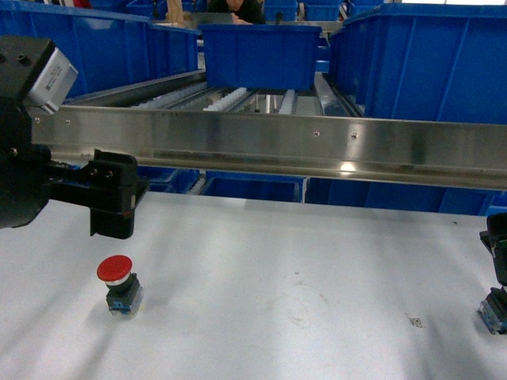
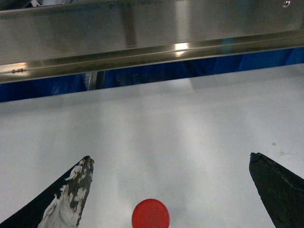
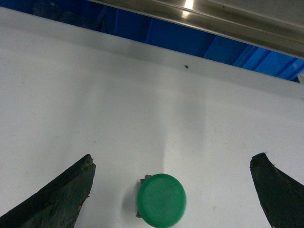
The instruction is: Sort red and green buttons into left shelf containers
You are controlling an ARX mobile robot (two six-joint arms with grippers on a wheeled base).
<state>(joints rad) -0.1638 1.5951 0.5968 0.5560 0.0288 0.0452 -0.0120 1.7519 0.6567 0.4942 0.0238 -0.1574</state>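
Alignment looks good to me: red button (image 2: 150, 214) sits between my left end effector (image 2: 171, 183)'s spread fingers, green button (image 3: 161, 199) likewise under the open right end effector (image 3: 171, 183).

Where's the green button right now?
The green button stands on the white table, between the open fingers of the right pincer in the right wrist view. In the head view, only its body shows, at the far right edge.

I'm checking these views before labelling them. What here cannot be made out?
- Green-capped push button: right wrist view shows only the cap, which hides the body; the head view's right edge cuts it off.
- Red-capped push button: cropped by the left wrist view's bottom edge.
- Right gripper: barely enters the head view.
- Blue plastic bins: insides hidden by their walls.
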